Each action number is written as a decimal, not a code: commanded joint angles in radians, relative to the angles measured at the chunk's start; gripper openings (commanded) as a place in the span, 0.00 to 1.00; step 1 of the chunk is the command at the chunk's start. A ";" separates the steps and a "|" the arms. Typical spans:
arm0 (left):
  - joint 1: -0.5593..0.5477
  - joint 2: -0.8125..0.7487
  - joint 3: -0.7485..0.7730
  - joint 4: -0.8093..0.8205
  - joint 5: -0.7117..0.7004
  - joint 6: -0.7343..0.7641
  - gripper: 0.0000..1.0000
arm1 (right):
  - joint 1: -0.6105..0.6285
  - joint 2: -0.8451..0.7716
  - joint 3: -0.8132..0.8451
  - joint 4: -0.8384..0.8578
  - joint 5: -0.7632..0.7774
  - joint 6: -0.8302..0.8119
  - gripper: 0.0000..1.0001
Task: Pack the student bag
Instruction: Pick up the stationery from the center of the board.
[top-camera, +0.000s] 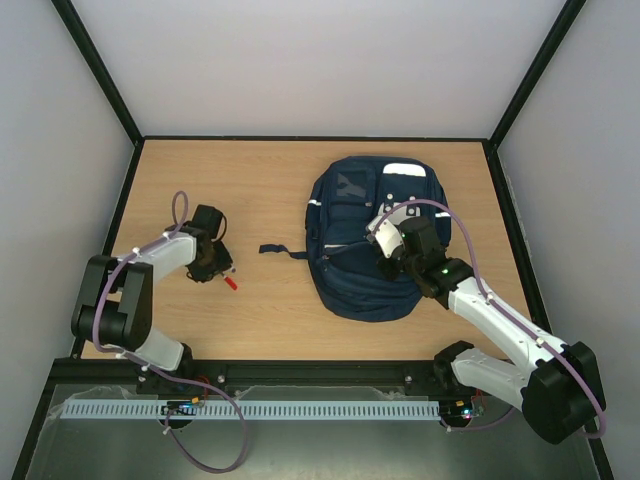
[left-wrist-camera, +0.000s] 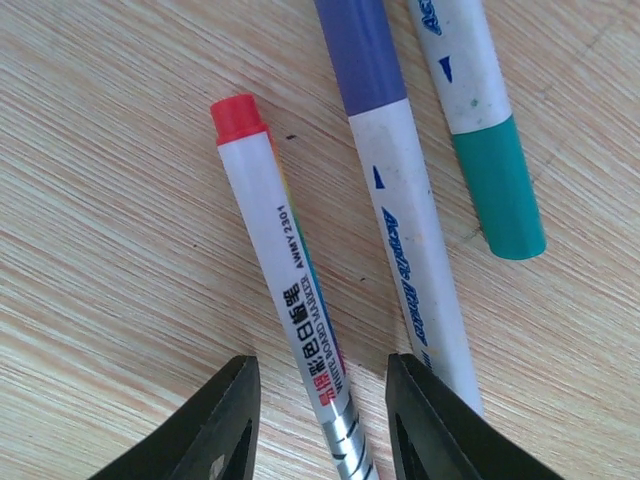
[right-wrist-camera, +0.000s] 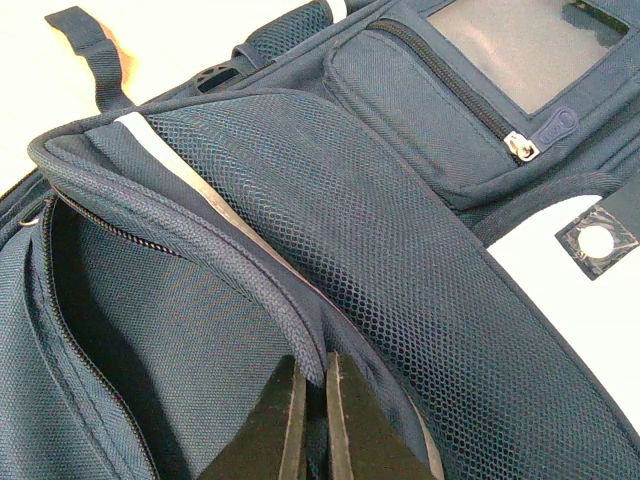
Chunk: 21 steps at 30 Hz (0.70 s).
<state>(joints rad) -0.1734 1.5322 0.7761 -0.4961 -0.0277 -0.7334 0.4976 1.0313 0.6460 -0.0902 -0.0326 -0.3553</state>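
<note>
The navy student bag (top-camera: 350, 200) lies flat on the right half of the wooden table, its main compartment gaping on the near side. My right gripper (top-camera: 385, 262) (right-wrist-camera: 312, 385) is shut on the piped edge of the bag's opening (right-wrist-camera: 200, 230), holding that flap up beside the mesh panel (right-wrist-camera: 400, 280). On the left, my left gripper (top-camera: 222, 272) (left-wrist-camera: 322, 415) is down at the table with its jaws open on either side of a white board marker with a red cap (left-wrist-camera: 285, 280), with a gap on each side.
A purple-capped marker (left-wrist-camera: 385, 150) and a green-capped marker (left-wrist-camera: 490, 150) lie just right of the red one, the purple one close to my right finger. A bag strap (top-camera: 282, 251) trails onto the table between the arms. Black frame rails edge the table.
</note>
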 joint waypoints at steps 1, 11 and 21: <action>0.006 0.030 -0.001 -0.044 0.020 -0.007 0.35 | -0.003 -0.008 -0.005 0.054 -0.015 0.001 0.01; 0.002 -0.041 -0.023 -0.113 0.001 0.014 0.24 | -0.002 -0.008 -0.005 0.053 -0.016 -0.001 0.01; -0.027 -0.113 -0.083 -0.131 0.010 0.035 0.20 | -0.002 -0.007 -0.006 0.052 -0.015 -0.002 0.01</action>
<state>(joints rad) -0.1936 1.4315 0.7246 -0.5915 -0.0269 -0.7105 0.4976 1.0313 0.6460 -0.0906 -0.0341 -0.3557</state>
